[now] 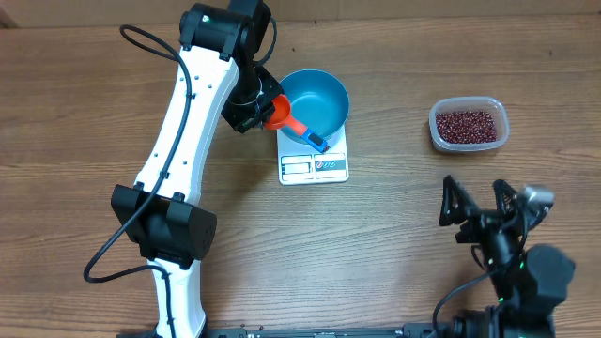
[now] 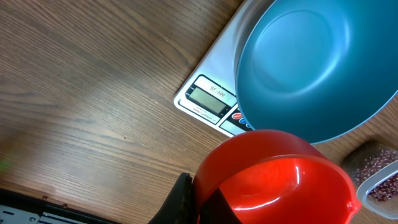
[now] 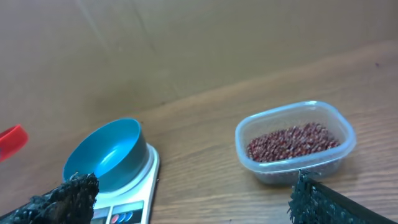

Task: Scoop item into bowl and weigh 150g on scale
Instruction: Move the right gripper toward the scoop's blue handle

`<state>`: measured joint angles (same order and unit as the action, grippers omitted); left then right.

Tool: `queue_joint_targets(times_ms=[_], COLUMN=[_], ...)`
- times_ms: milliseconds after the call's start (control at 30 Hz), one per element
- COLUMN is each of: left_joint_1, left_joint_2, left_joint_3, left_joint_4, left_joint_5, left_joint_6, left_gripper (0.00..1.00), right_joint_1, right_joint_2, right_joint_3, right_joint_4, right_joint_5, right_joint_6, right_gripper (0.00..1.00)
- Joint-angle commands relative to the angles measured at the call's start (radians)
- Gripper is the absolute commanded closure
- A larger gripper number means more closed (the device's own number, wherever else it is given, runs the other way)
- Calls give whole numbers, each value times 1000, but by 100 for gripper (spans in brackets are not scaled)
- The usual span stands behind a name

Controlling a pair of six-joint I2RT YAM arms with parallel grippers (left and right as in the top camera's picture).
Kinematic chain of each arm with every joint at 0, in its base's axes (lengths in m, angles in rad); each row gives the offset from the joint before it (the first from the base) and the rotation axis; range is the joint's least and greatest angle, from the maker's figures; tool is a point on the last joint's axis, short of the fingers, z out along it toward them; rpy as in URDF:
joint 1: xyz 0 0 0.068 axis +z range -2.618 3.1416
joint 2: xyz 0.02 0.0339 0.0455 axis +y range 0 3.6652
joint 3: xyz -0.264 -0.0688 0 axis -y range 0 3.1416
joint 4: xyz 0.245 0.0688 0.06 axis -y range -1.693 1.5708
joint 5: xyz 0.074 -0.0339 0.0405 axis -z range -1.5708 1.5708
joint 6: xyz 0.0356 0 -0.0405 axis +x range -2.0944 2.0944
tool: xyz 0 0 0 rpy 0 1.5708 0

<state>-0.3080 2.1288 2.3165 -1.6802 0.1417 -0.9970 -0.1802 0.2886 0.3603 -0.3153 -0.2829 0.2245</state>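
**L arm at scale w/ scoop; beans sit in tub, R side**

Count: 2 arms, 1 bowl point(image 1: 315, 99), 1 scale point(image 1: 313, 167), 1 clear tub point(image 1: 468, 101), 1 red scoop point(image 1: 278, 115). The beans point(image 1: 467, 125) are too many to count, one packed heap, all seen inside the tub.

L gripper point(image 1: 252, 105) is clamped on the scoop at its cup end. The blue-tipped handle runs out over the bowl's front rim. In the L wrist view the red cup fills the bottom and two black fingers pinch its rim. Can't tell if anything is in the cup.

R gripper point(image 1: 476, 202) has its jaws wide apart and holds nothing. It is near the front-R of the table point(image 1: 394, 244), facing the tub.

Edges: the bowl sits on the scale's back half and overhangs its back and R edges; the display strip at the front is uncovered. The tub is well apart from the scale, toward the R edge.

Room: a broad strip of wood lies btwn scale and tub, and more in front of the scale. The L arm spans the L side from front to back.
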Motion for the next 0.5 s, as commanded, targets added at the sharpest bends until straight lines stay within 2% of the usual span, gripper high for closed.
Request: queue_joint_targets(times_ms=[0, 233, 433, 467], left_joint_1=[-7, -8, -8, -8], left_joint_2=[-2, -2, -2, -2], left_joint_3=[23, 23, 23, 23], left_joint_4=[-2, -2, -2, -2], left_joint_5=[8, 8, 8, 8], left_joint_6=[-29, -63, -115, -137], left_gripper=[96, 96, 96, 96], right_joint_1=[-5, -5, -5, -5], right_joint_2=[136, 435, 600, 643], right_joint_3=[108, 254, 264, 264], right_joint_4=[-19, -27, 178, 262], right_joint_5=[-83, -396, -729, -820], right_joint_6=[8, 16, 18, 84], right_gripper=[0, 0, 0, 0])
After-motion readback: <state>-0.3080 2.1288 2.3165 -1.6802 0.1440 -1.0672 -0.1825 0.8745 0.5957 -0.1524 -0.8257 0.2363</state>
